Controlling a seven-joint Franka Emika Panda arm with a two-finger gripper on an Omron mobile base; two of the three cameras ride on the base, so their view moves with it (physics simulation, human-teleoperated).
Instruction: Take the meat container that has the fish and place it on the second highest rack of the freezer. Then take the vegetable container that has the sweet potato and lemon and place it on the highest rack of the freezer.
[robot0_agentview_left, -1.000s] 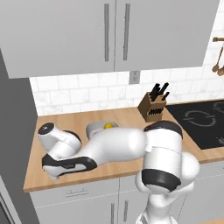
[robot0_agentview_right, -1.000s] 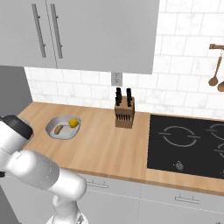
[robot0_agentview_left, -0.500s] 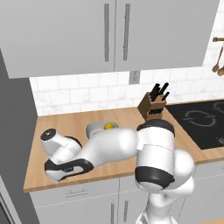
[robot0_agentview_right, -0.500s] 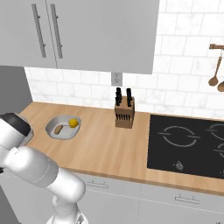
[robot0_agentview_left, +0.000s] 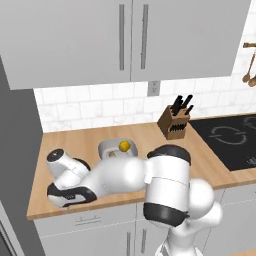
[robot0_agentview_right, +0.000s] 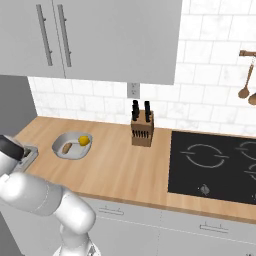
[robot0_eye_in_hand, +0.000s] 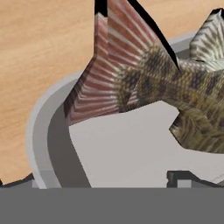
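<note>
Wooden counter (robot0_agentview_left: 210, 165) runs under grey wall cabinets (robot0_agentview_right: 100, 35) and a white tiled wall, with a black cooktop (robot0_agentview_right: 215, 165) set into it at the right. A knife block (robot0_agentview_left: 173, 122) is placed near the wall. The vegetable container (robot0_agentview_right: 72, 146), a grey bowl, is seen on the counter, and the lemon (robot0_agentview_right: 84, 140) and the sweet potato (robot0_agentview_right: 66, 148) lie inside it, just beside each other. The arm is stretched low over the left end of the counter. In the hand view the meat container (robot0_eye_in_hand: 48, 131), a grey tray, is seen very close on the wood, and the fish (robot0_eye_in_hand: 175, 92) lies in it with its reddish tail fin at the tray rim. One dark fingertip (robot0_eye_in_hand: 188, 178) is seen low over the tray floor. How wide the fingers are cannot be told.
</note>
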